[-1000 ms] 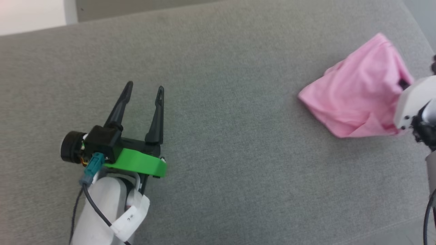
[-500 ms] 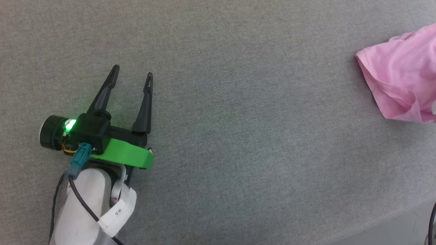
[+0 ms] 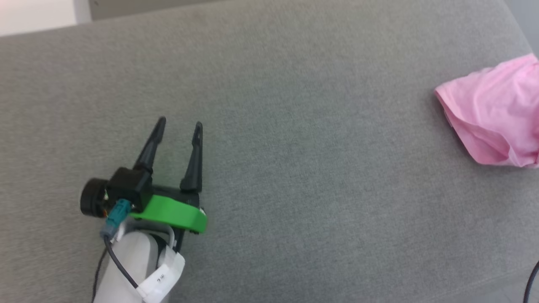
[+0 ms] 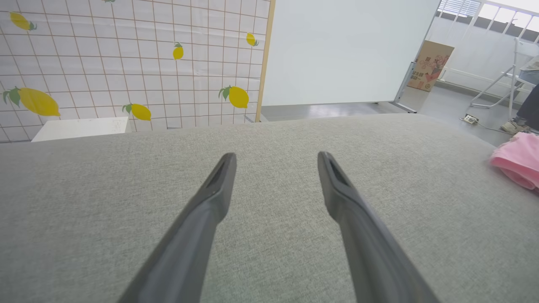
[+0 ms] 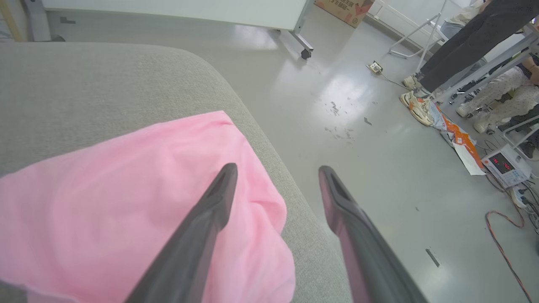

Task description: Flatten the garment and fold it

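Note:
The garment is a light pink, wrinkled bundle lying at the right edge of the grey cushion, cut off by the head view's right border. It also appears at the far right of the left wrist view as a pink heap. My left gripper rests open over bare cushion at the lower left, far from the garment, with nothing between its fingers. In the right wrist view my right gripper stands open just above the garment, near the cushion's rounded edge, and nothing sits between its fingers.
The grey cushion spreads wide between left gripper and garment. Beyond its right edge lies a glossy floor with cables, a small device and people's legs and shoes. A lemon-print tiled wall stands behind the cushion.
The head camera has shifted, so the picture moved. My right gripper, shut on the garment a second ago, now stands open, and the pink bundle lies lower and slumped on the cushion.

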Controlling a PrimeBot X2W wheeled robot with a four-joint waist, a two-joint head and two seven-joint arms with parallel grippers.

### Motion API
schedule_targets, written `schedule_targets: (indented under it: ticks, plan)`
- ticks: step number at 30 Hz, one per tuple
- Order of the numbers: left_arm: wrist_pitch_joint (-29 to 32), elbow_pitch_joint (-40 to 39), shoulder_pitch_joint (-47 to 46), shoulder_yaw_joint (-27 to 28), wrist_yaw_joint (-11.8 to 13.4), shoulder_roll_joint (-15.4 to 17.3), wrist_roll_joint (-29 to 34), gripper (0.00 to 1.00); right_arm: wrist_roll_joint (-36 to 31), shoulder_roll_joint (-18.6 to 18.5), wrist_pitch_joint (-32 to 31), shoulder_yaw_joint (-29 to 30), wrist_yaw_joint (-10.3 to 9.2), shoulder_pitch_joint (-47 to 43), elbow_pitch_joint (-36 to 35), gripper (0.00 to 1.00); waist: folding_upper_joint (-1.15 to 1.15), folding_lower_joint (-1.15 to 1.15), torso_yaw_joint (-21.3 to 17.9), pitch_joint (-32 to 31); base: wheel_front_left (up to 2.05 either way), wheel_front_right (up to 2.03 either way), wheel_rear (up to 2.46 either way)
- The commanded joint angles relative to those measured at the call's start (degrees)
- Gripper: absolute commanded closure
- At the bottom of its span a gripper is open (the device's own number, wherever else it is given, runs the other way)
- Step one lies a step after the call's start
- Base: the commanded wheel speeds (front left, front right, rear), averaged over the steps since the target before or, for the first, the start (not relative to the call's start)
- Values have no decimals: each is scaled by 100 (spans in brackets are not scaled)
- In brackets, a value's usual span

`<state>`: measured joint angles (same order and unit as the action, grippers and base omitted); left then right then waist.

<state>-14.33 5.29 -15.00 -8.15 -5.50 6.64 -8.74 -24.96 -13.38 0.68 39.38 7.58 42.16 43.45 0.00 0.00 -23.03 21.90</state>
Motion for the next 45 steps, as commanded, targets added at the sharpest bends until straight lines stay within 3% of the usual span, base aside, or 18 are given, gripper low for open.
schedule_targets:
  ticks: [1,8,17,27,45]
  plan:
    - [-51,68,102,2,17,-45,-51,0,233,89,187,-182,-9,-162,-45,0,0,0,434,-728,0,0,0]
    - [-64,226,413,81,47,-231,-294,0,1638,320,993,-1454,-9,-1066,-805,0,0,0,813,-1345,0,0,0]
    - [-66,322,632,100,49,-345,-481,0,2801,500,1224,-2633,-9,-2427,-2562,0,0,0,1281,-1728,0,0,0]
    - [-66,450,769,37,76,-372,-573,0,3065,748,1269,-3185,-9,-3444,-3596,0,0,0,1512,-1872,0,0,0]
    - [-66,492,924,-11,304,-376,-721,0,2951,989,1076,-3532,-9,-4149,-3974,0,0,0,1676,-1898,0,0,0]
